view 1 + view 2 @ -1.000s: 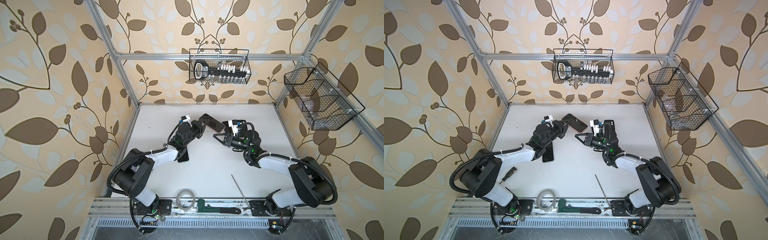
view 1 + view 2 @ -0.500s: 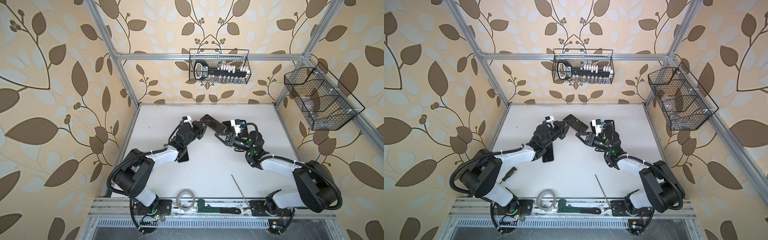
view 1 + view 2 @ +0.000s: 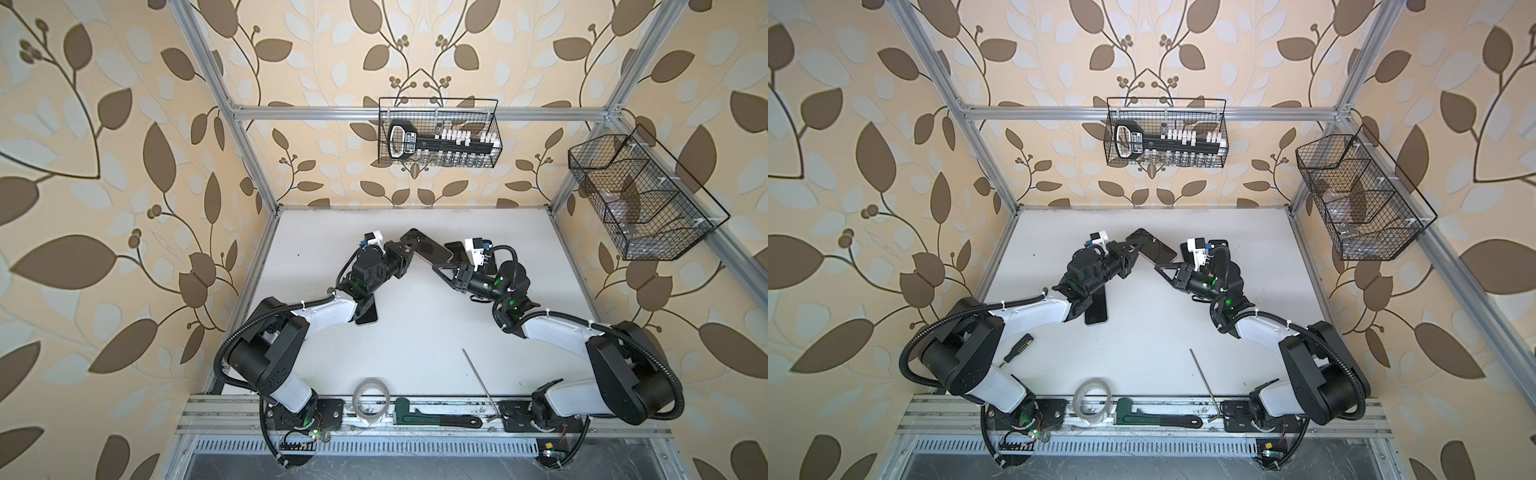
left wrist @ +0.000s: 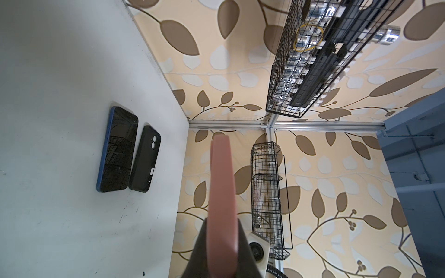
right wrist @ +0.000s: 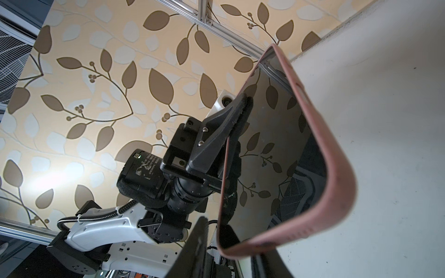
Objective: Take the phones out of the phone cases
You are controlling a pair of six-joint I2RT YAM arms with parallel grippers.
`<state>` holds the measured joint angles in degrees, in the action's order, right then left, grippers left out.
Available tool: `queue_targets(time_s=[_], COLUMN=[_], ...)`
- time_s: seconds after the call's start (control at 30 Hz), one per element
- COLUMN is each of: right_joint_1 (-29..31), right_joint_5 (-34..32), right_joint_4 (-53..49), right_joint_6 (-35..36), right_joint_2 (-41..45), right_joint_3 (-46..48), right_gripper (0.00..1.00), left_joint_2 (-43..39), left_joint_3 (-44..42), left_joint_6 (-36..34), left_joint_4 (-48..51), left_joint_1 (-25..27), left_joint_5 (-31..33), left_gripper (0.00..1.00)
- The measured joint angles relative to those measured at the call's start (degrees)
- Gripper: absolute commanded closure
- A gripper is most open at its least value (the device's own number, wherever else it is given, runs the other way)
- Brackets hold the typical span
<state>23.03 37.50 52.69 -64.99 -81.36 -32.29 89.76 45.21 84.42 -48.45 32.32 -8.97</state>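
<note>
The left tool (image 3: 409, 250) is clamped across the phone (image 5: 272, 149) and its pink case (image 5: 337, 192), holding them in the air over the bench (image 3: 415, 332). The right tool (image 3: 438, 266) has its jaws apart about the case's lower corner. If it tugs there, I'd worry the left's pinch pins phone and case together, or the lot slips free and drops.

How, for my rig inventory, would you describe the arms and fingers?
Left arm and right arm match: white link shells, black joints, black wedge-shaped fingers. A black corrugated cable loops along each, held by white zip ties. Green lights glow near the wrists; a white camera block tops each.
</note>
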Motion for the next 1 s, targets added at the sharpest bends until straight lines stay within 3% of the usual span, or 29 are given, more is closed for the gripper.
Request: queue_targets(time_s=[0.33,0.6,1.0], right_joint_1=[1.25,1.36,1.46], right_joint_5=[-0.07,-0.04,-0.20], right_joint_4=[1.33,2.60,3.63], right_joint_6=[-0.37,-1.68,0.83], right_joint_2=[-1.92,-2.36,-2.82], right_joint_3=[-0.46,-0.48,-0.46], right_gripper=[0.76,0.88,0.92], left_joint_2=[0.00,0.33,0.74], left_joint_3=[0.00,0.00,-0.04], left_joint_6=[0.00,0.39,4.17], left_joint_4=[0.35,-0.28,-0.63], left_joint_1=[0.02,-0.02,-0.02], left_joint_5=[0.00,0.17,0.61], left_gripper=[1.00,1.00,1.00])
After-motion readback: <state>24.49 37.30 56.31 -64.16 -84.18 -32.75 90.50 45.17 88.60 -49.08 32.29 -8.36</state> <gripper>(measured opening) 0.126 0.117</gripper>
